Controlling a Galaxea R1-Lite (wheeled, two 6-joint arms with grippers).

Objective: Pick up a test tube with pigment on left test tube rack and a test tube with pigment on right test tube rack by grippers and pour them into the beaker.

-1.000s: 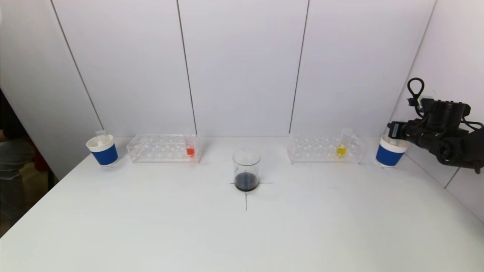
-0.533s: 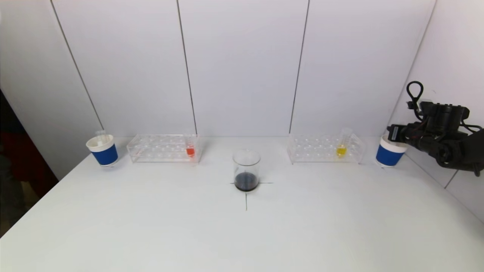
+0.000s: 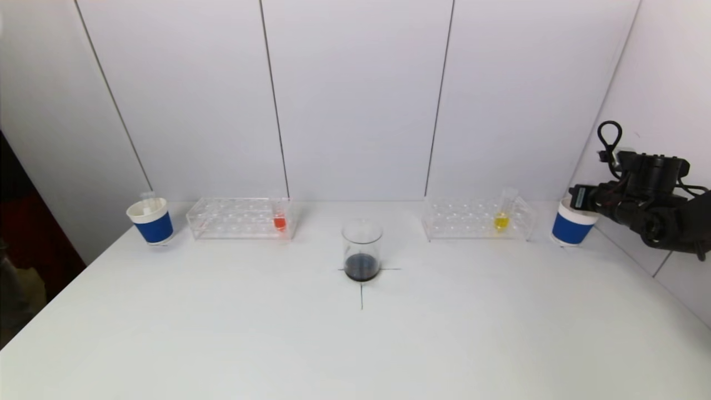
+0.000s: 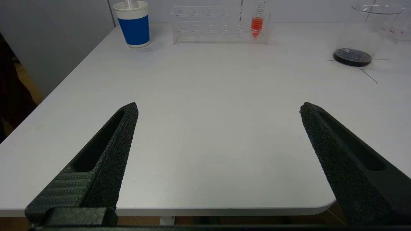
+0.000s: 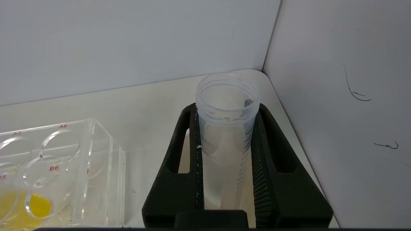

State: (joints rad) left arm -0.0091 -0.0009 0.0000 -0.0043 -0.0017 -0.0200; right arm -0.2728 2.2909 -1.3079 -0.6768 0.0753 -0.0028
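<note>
The beaker [image 3: 361,250] holds dark liquid and stands at the table's middle; it also shows in the left wrist view [image 4: 356,38]. The left rack [image 3: 239,218] holds a tube with red pigment [image 3: 279,220], also seen in the left wrist view [image 4: 257,24]. The right rack [image 3: 477,219] holds a tube with yellow pigment [image 3: 501,218]. My right gripper [image 3: 579,197] is at the right blue cup [image 3: 571,228], shut on an empty clear test tube [image 5: 226,128]. My left gripper [image 4: 219,106] is open and empty over the table's near left edge, out of the head view.
A second blue cup [image 3: 151,221] with a clear tube in it stands left of the left rack. The wall corner is close behind and right of my right gripper. The table's near edge [image 4: 205,210] lies under my left gripper.
My right gripper with the empty tube has sunk very slightly at the right cup. The racks, the beaker and the left gripper have not moved.
</note>
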